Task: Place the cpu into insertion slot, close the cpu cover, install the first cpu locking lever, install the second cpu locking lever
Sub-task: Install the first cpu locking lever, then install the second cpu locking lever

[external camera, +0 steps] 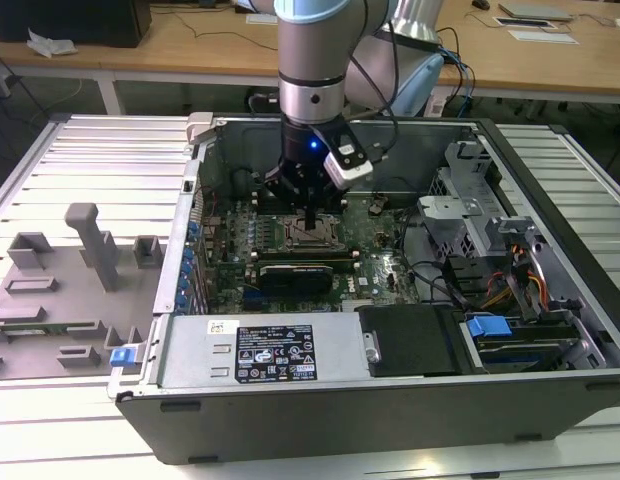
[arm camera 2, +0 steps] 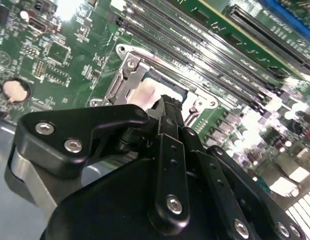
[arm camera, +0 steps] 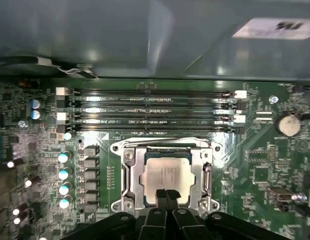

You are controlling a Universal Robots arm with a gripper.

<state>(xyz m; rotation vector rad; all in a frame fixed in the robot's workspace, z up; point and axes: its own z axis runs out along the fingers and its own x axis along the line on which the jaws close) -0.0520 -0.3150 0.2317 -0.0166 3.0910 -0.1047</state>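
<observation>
Grey fixture plate (external camera: 70,280) off at the exterior view's left, then the open computer case (external camera: 410,400). Gripper (arm camera: 166,194) pressed together right over the chip (arm camera: 165,172), seated in its socket (arm camera: 126,172), metal frame (arm camera: 200,160) around it.

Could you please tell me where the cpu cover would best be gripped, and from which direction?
Probably by the thin outer edge of the cpu cover, coming straight down from above. It lies flat around the cpu as a narrow frame, so its broad face offers nothing to pinch, and the memory slots crowd one side. The claw, tips together, sits over the cpu's edge.
</observation>
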